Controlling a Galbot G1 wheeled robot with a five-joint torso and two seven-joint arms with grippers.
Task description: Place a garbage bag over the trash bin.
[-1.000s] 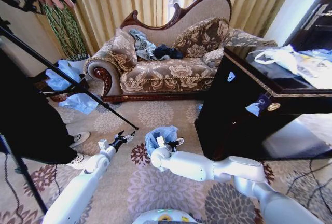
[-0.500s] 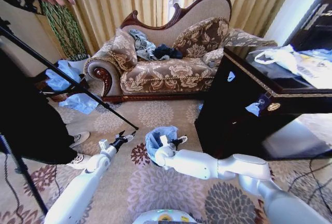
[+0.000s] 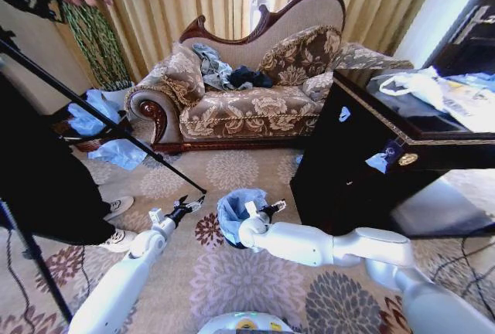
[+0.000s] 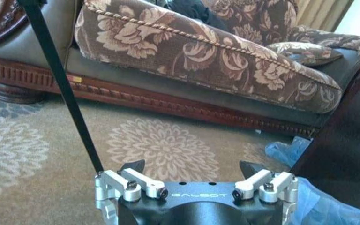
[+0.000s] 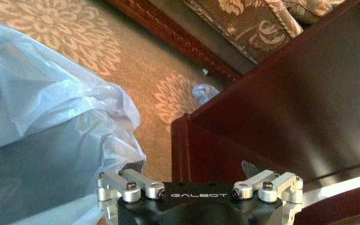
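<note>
Since the garbage bag (image 3: 238, 204) is thin, pale blue film, I judge it near weightless, floppy and slippery, easy to tear or to drag off with a snagged finger; best hold is the bunched edge at the mouth, pinched lightly, not the slack middle.

Left to right in the head view: a black tripod leg (image 3: 100, 114) slants across the carpet (image 3: 232, 172) and ends just ahead of the left gripper (image 3: 184, 206). That gripper hovers low over the carpet beside the bag, fingers apart, nothing between them; the left wrist view shows the same open span (image 4: 192, 168) facing the sofa (image 4: 186, 51).

Next, the bag sits draped over the trash bin (image 3: 236, 243), on the floor between the two grippers, in front of the sofa and beside the dark cabinet (image 3: 363, 172). Only a dark sliver of bin shows under the film, so I can't tell if the edge is folded down all round.

Then the right gripper (image 3: 271, 210), at the bag's cabinet-side edge, fingers apart and empty. In the right wrist view the bag (image 5: 48, 122) bulks just beside one finger (image 5: 133, 168); touching or not, can't tell.

Versus a second ago: the right arm has pushed forward and toward the cabinet, gripper now at the bag's cabinet-side edge. Bag looks a bit more spread. Left gripper barely shifts.
</note>
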